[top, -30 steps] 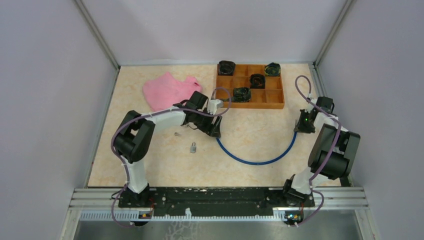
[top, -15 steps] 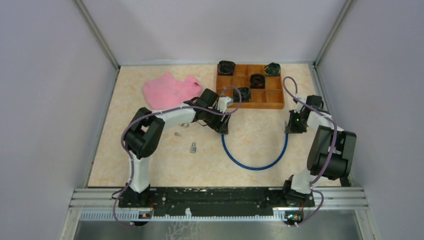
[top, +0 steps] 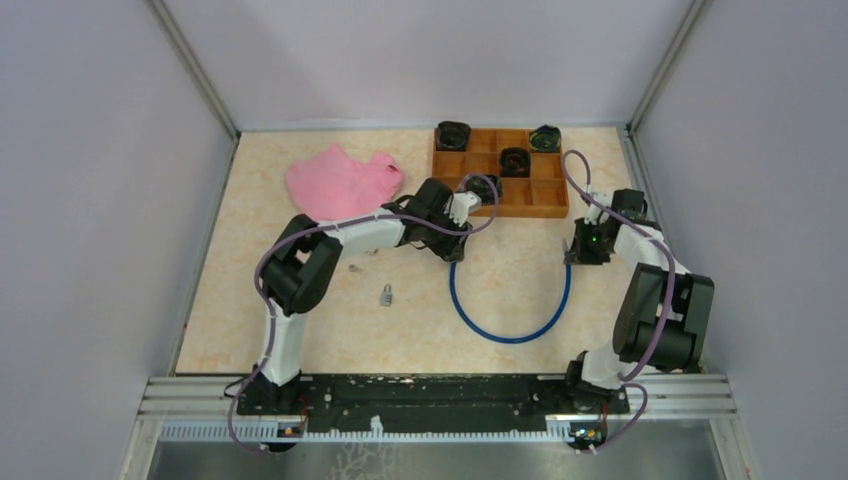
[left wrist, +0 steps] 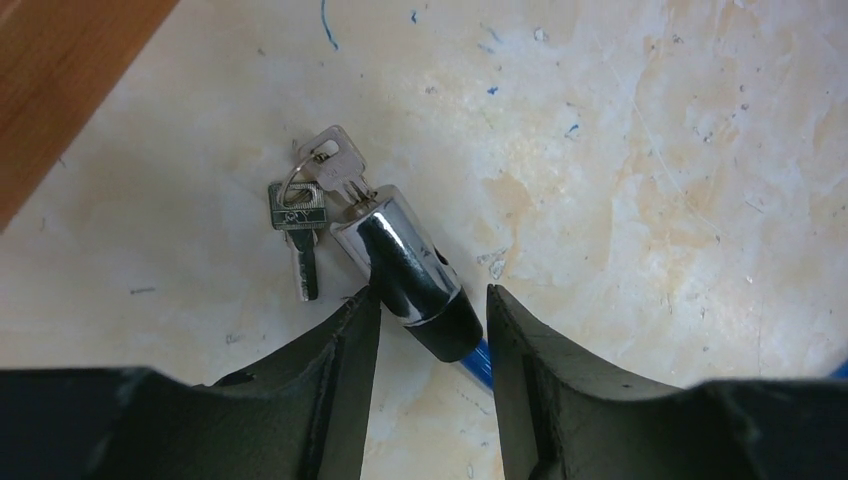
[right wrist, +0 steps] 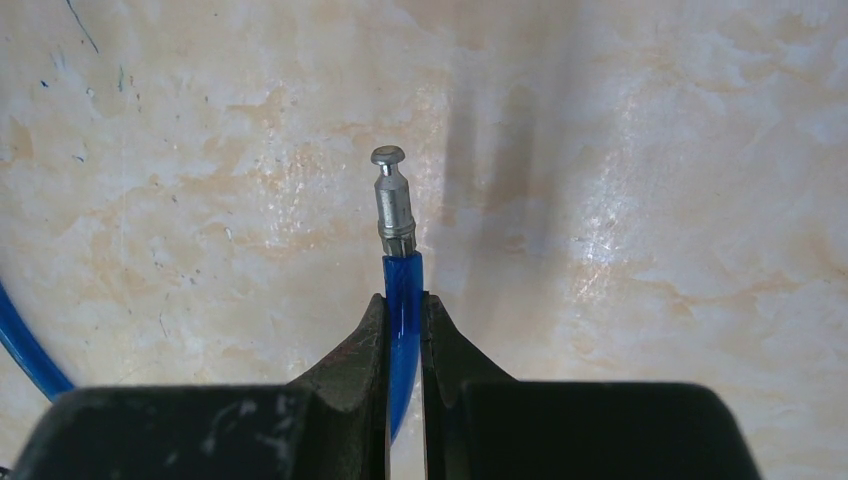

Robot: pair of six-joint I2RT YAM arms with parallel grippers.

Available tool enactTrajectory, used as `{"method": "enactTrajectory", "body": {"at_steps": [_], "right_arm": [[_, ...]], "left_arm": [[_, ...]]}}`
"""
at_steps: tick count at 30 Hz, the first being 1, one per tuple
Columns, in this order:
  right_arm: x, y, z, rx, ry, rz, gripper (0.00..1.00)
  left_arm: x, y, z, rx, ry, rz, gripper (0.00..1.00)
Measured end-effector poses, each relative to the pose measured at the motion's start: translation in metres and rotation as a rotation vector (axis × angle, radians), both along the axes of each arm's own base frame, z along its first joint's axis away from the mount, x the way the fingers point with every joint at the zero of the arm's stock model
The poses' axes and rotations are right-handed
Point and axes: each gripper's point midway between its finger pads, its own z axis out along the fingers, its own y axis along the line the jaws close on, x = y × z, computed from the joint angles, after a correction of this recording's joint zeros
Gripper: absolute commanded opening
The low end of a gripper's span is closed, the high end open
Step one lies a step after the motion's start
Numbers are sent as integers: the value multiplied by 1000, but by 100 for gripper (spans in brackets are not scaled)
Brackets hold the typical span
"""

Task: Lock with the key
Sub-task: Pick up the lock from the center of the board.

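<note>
Item: blue cable lock (top: 510, 335), lying in a loop on the surface (top: 300, 330), only the pin end in hand. Left gripper (left wrist: 430, 300): part open round the chrome lock barrel (left wrist: 400, 260) at its black cable end, and its outer finger shows a sliver of gap in the wrist view, so the barrel is not yet gripped. One key (left wrist: 340, 165) sits in the barrel's keyway and a spare key (left wrist: 300, 225) lies flat beside it on the same ring. Right gripper (right wrist: 403, 310): clenched on the blue cable just behind the bare locking pin (right wrist: 392, 200), which juts out ahead of the fingers, free of the surface as far as I can judge. Change noted: over the past second both grippers have drawn inward, the left one travelling right toward the wooden tray (top: 500, 212), the right one edging left. The cable has tightened from a wide, shallow arc into a narrow, deep loop. Meaning, as I read it: the ends are being brought together for mating, but they stand well apart. The pin is not yet in the barrel, and the key is unturned. Also present, untouched: small padlock (top: 386, 295), pink cloth (top: 340, 180).
</note>
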Motion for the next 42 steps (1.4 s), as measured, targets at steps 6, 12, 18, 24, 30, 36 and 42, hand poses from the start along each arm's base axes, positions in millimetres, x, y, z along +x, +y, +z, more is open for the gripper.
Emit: {"method": "enactTrajectory", "body": {"at_steps": [6, 12, 18, 24, 30, 36, 42], "right_arm": [[-1, 6, 2, 13, -6, 27, 0], [-2, 10, 6, 21, -19, 38, 0], [-2, 11, 9, 21, -28, 47, 0], [-3, 11, 8, 17, -24, 47, 0], [-4, 15, 10, 37, -28, 61, 0], [-2, 33, 18, 68, -59, 131, 0], [-1, 75, 24, 95, -101, 291, 0]], "left_arm": [[8, -13, -2, -12, -32, -15, 56], [10, -18, -5, -8, -75, -20, 56], [8, -19, -7, -4, -131, -29, 56], [8, -18, -3, -18, -164, -34, 44], [7, -16, -3, -23, -171, -29, 29], [5, -14, 2, -28, -175, -30, 8], [6, -6, 5, -26, -138, -27, 0]]}}
